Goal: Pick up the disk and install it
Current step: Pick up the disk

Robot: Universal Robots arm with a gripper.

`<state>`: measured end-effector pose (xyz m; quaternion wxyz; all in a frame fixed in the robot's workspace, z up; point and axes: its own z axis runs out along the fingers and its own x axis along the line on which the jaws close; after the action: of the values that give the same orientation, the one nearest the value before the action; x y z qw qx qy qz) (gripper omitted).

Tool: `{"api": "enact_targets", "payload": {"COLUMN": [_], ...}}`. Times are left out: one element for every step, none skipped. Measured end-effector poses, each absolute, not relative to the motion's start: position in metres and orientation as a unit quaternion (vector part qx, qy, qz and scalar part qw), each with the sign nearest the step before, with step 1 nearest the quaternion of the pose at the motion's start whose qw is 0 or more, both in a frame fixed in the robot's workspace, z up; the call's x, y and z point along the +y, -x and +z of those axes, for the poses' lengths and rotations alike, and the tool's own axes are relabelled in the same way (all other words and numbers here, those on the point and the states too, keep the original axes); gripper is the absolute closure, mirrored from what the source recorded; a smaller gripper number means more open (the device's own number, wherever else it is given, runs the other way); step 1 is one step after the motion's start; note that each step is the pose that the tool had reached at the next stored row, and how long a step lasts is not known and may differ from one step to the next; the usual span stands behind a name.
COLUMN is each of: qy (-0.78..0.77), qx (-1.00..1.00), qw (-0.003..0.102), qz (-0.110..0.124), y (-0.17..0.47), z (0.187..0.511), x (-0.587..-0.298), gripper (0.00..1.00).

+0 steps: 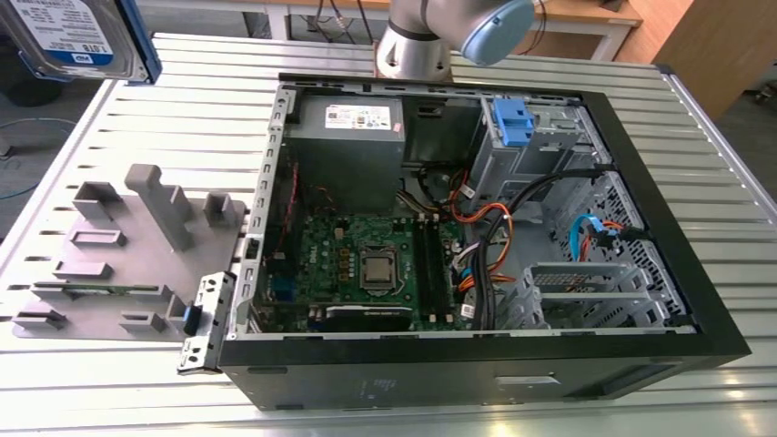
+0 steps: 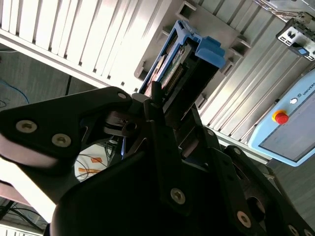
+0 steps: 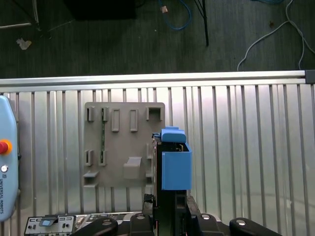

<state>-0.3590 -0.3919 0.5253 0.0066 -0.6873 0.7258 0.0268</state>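
The disk [image 1: 67, 35], a silver hard drive with a white and blue label in a blue plastic bracket, hangs high at the exterior view's far left, above the slatted table. In both wrist views it shows edge-on, as the disk [image 3: 175, 167] and the disk [image 2: 184, 59], with the blue bracket around it. My gripper [image 3: 172, 199] is shut on it, the black fingers [image 2: 157, 105] clamping its near end. Below it lies the grey holder plate [image 3: 123, 142]. The open computer case [image 1: 680, 273] lies to the exterior view's right of the disk.
Inside the case are a motherboard [image 1: 364, 264], a grey power supply [image 1: 346, 137], loose cables [image 1: 486, 228] and a drive bay with a blue bracket [image 1: 510, 121]. A grey holder plate [image 1: 116, 255] with upright posts lies beside the case. A teach pendant [image 3: 6, 162] rests on the table.
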Motion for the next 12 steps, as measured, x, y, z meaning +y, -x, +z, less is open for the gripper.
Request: {"api": "enact_targets", "payload": {"qy": [0.687,0.687,0.687,0.687,0.687,0.687,0.687,0.687,0.687,0.687,0.687,0.687], "qx": [0.726,0.726,0.726,0.726,0.726,0.726,0.726,0.726,0.726,0.726,0.726,0.726], "qw": [0.007,0.007,0.007,0.007,0.006,0.006,0.007,0.006,0.006,0.007,0.006,0.006], "qz": [0.027,0.027,0.027,0.027,0.027,0.027,0.027,0.027,0.027,0.027,0.027,0.027], "y": [0.358,0.357,0.356,0.355,0.353,0.352,0.351,0.350,0.349,0.348,0.347,0.346], "z": [0.525,0.525,0.525,0.525,0.525,0.525,0.525,0.525,0.525,0.525,0.525,0.525], "x": [-0.392,-0.392,-0.392,-0.392,-0.392,-0.392,-0.392,-0.392,-0.392,-0.392,-0.392,-0.392], "gripper": [0.65,0.65,0.65,0.65,0.65,0.65,0.65,0.65,0.65,0.65,0.65,0.65]}}
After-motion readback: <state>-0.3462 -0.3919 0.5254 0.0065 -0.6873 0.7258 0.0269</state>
